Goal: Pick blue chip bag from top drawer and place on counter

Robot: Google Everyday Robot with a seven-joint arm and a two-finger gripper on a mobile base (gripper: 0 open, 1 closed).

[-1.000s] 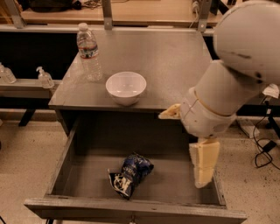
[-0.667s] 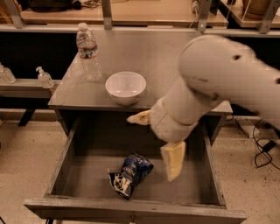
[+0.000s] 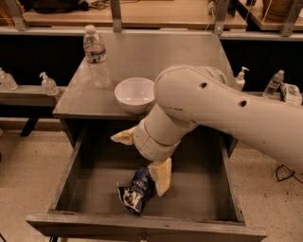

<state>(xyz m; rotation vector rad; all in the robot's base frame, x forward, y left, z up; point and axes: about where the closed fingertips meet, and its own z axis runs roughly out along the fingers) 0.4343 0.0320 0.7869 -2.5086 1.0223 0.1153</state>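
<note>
The blue chip bag (image 3: 134, 192) lies crumpled on the floor of the open top drawer (image 3: 66, 176), near its front middle. My gripper (image 3: 138, 165) hangs inside the drawer just above and behind the bag. It is open, with one cream finger (image 3: 124, 136) pointing left and the other finger (image 3: 161, 176) pointing down, its tip beside the bag's right edge. The grey counter (image 3: 165, 56) is above the drawer. My large white arm covers the counter's right front part.
A white bowl (image 3: 134, 93) stands near the counter's front edge. A water bottle (image 3: 96, 57) stands on its left side. Small bottles sit on side shelves at the left (image 3: 48, 84) and right (image 3: 274, 83). A tan wooden bench (image 3: 156, 12) runs behind.
My arm has swung left across the drawer and lowered. The gripper went from the drawer's right side to right above the chip bag. The bag has not moved.
</note>
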